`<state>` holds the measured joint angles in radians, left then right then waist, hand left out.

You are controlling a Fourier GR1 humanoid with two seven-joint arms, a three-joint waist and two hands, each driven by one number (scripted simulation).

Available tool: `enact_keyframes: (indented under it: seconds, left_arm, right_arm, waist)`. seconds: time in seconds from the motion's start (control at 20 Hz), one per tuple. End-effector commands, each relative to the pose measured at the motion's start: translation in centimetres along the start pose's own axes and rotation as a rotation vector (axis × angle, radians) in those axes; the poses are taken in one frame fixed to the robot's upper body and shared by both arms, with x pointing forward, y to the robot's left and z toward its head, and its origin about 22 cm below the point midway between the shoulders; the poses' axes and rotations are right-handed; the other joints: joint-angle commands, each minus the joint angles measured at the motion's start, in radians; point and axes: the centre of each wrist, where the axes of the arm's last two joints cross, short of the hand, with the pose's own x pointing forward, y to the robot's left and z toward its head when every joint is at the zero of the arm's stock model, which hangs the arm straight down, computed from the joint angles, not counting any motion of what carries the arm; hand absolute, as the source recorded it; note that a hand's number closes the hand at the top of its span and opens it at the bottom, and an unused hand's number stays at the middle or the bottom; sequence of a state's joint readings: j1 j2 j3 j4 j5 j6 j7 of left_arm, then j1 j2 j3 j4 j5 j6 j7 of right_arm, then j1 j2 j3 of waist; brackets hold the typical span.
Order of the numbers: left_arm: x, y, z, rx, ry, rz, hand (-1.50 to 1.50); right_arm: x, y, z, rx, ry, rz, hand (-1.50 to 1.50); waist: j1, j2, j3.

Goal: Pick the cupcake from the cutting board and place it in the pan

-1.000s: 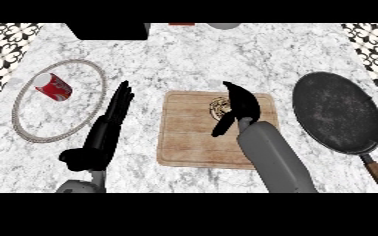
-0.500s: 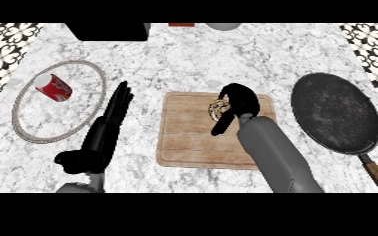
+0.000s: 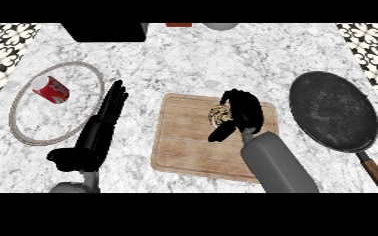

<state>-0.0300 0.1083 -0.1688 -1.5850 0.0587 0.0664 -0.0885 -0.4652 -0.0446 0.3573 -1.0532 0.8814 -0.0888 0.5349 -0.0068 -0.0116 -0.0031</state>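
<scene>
Right now, in the head view, my right hand (image 3: pixel 242 111) sits over the far right part of the board (image 3: pixel 184 145), its fingers curled down around the cupcake (image 3: pixel 218 115). Only the cupcake's left side peeks out, pale and swirled, just left of the palm; the thumb reaches down below it. I judge the hand closed on the cupcake, though I cannot tell whether it has left the wood yet.

What matters for the coming move is where the pan (image 3: pixel 332 112) lies from that hand: directly to the right, at about the same depth on the counter (image 3: pixel 192 60), apart from the board's right edge with a strip of bare marble between. Its handle (image 3: pixel 367 164) trails toward the near right corner, so the round dish itself is the part closest to my hand. I reckon a lift and a plain sideways carry to the right should do, with no need to reach farther away or pull nearer.

My left hand (image 3: pixel 103 120) rests left of the board, fingers straight and pointing away, holding nothing. It is well off from the pan, so the right arm is clearly the nearer one.

Farther left lies a plate (image 3: pixel 22 130) with a red cup (image 3: pixel 55 88) on it, out of the path.
</scene>
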Motion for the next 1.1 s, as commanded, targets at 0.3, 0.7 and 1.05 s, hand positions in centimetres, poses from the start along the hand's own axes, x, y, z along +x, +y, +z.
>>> enact_keyframes:
  seconds: [0.3,0.7,1.05]
  left_arm:
    - [-0.4,0.6,0.1,0.023,0.003,-0.003,0.00]
    - [0.0,1.0,0.9,0.001,0.000,-0.002,0.00]
    - [-1.4,-1.0,0.4,-0.008,0.000,0.015,0.00]
  right_arm:
    - [0.4,-1.2,10.8,-0.269,-0.116,0.079,1.50]
    - [1.7,-6.3,15.2,-0.538,-0.087,-0.106,1.50]
    - [-2.4,-9.2,12.4,-0.584,0.037,-0.276,1.50]
  waist:
    - [-0.023,0.001,0.002]
    - [-0.001,0.007,0.003]
    - [0.006,0.012,0.003]
